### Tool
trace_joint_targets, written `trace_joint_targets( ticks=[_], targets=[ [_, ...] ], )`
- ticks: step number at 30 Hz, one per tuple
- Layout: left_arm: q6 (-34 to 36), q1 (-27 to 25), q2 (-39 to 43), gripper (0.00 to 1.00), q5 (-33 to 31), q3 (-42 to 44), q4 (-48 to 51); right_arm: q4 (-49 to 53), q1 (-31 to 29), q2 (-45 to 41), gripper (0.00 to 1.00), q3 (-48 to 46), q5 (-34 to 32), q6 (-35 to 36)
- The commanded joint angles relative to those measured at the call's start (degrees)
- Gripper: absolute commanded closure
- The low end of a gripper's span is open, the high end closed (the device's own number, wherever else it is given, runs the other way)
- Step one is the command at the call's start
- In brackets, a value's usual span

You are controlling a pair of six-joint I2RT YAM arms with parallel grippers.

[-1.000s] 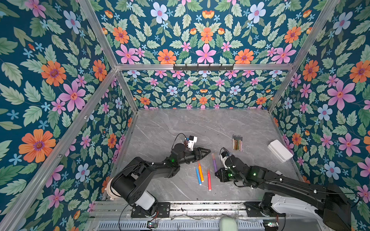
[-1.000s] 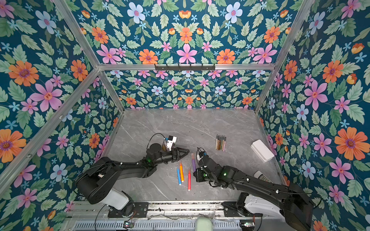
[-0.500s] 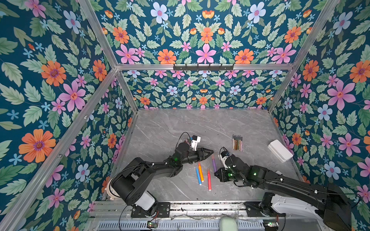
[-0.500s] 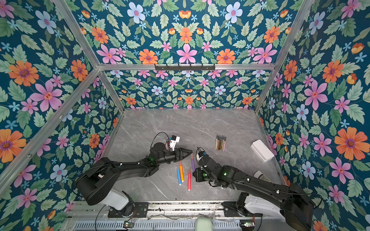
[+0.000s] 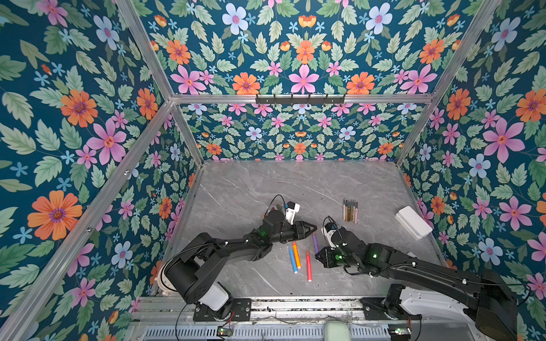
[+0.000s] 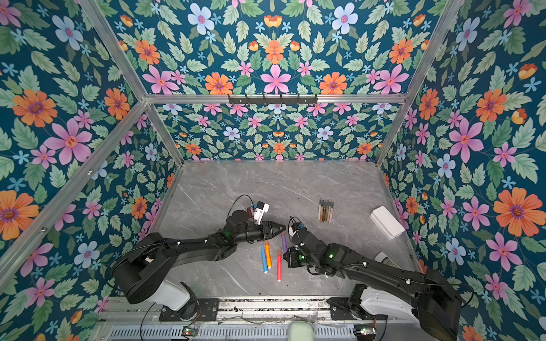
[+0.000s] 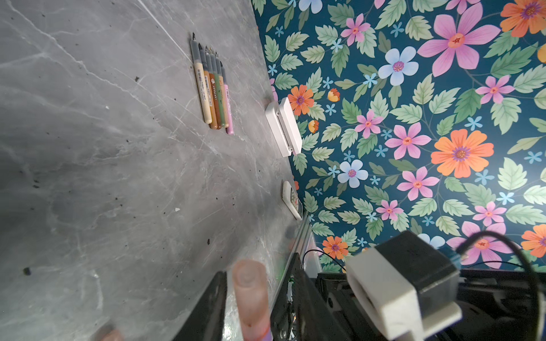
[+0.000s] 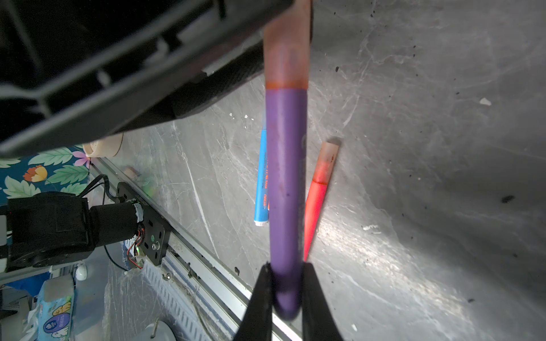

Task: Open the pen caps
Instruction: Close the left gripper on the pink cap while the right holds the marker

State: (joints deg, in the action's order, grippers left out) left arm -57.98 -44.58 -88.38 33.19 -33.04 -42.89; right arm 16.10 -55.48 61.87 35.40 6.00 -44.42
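Both top views: my left gripper and right gripper meet at lower centre, the purple pen between them. Left wrist view, bottom edge — its translucent orange cap sits between the left fingers, slivers of table either side, not clamped. Upper middle, the row of uncapped pens bears print too small to read. Right wrist view — the right fingers pinch the purple pen's tail; the blue pen carries orange lettering I can't read.

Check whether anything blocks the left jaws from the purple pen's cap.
Nothing visible does. The cap sits between the left gripper's jaws. The right gripper clamps the purple pen's other end; the loose pens lie apart on the table.
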Motion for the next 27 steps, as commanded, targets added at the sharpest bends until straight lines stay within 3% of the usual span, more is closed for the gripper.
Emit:
trace_joint_targets(
  ticks=[1,7,20,27],
  targets=[
    [0.7,-0.2,-0.3,0.61,1.1,-0.4,-2.2,-1.4,-0.1,0.2,0.94,0.3,0.2,0.8],
    [0.6,-0.3,-0.4,0.64,1.2,-0.7,-2.2,-1.7,0.0,0.5,0.95,0.3,0.2,0.8],
    [0.5,-0.5,-1.1,0.81,1.7,-1.1,-2.7,-1.6,0.0,0.4,0.95,0.5,0.4,0.9],
    [0.4,-0.5,-1.5,0.78,1.7,-1.5,-2.8,-1.6,0.0,0.4,0.95,0.5,0.9,1.2]
  ],
)
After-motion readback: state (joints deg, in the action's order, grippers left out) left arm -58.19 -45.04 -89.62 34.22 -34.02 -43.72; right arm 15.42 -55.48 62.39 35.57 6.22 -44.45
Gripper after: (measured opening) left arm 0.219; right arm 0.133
